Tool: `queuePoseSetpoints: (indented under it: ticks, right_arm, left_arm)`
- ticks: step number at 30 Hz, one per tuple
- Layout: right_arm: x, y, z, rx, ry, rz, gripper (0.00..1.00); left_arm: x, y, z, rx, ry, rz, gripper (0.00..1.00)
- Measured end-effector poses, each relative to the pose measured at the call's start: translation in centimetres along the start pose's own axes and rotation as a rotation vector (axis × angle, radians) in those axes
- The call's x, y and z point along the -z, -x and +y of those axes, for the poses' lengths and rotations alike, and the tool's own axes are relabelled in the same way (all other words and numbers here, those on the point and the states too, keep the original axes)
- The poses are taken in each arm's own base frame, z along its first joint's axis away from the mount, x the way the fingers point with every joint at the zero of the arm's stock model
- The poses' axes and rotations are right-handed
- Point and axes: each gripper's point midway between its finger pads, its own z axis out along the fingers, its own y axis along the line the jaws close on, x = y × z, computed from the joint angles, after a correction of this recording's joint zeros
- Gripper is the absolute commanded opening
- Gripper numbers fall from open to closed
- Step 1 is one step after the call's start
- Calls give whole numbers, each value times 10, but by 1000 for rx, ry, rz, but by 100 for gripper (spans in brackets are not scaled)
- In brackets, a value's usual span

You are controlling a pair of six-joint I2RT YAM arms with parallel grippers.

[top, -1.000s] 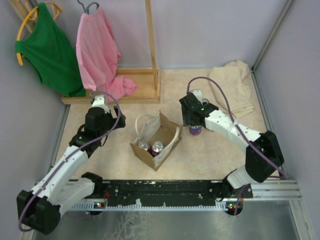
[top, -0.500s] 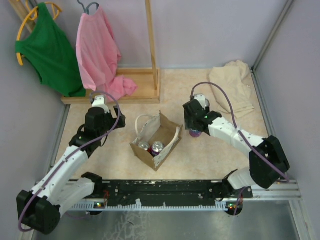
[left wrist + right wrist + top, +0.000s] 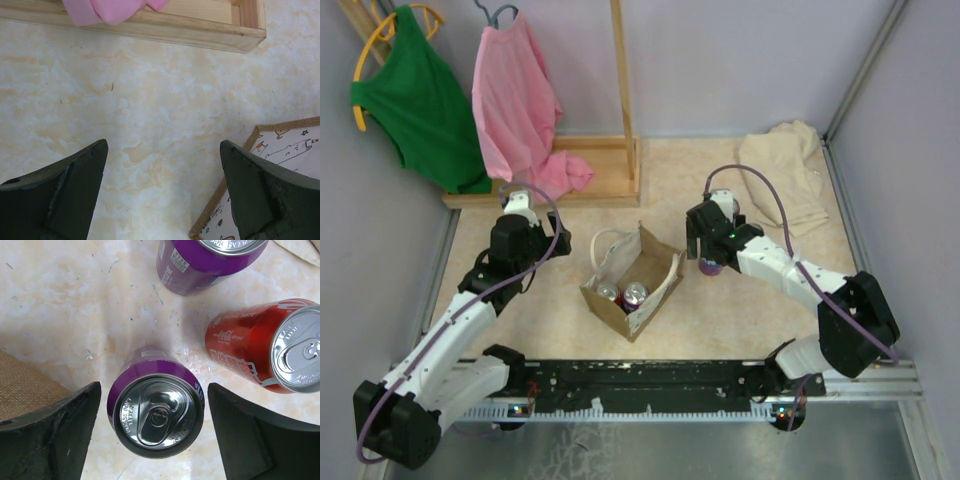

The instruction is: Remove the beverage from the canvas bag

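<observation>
- left gripper (image 3: 162, 192): fingers spread wide with nothing between them. It hangs over bare table (image 3: 150, 110), near the wooden rack base (image 3: 150, 27). Idle, by my read.
- canvas bag (image 3: 610, 300): sits mid-table between the two arms, mouth up, and its corner shows just beside the left fingers in the left wrist view. Two cans in the bag (image 3: 635, 293) are visible, so the task looks only part done.
- right gripper (image 3: 154, 402): fingers spread either side of the upright purple can (image 3: 157, 422), with a thin gap on each side, so it is not pinching the can.
- That beverage stands on the table outside the bag, just right of the bag wall, so it counts as out.
- Step in hand, as I judge it: let go and back off.
- To do it well, open a bit wider first because the gaps are slim, then rise straight up. Any sideways drift could tip the can.
- red can (image 3: 265, 352) and second purple can (image 3: 210, 260) stand near the right finger and ahead of it. Avoid swinging that way.
- Next reach goes back left to the bag. The soft walls may drag, so the left gripper could steady the rim.
- beige cloth (image 3: 790, 175): far right corner, not involved.
</observation>
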Motion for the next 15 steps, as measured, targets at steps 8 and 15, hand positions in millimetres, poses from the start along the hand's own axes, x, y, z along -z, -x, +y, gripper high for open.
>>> queuePoseSetpoints:
  ticks: [8,15]
  right_arm:
    - [7,15,2,-13,5,-22,97]
    - [51,88,14,-66,85,-181,96]
  left_arm:
    - [0,0,0,0,0,0,100]
    - [0,0,0,0,-1,0,100]
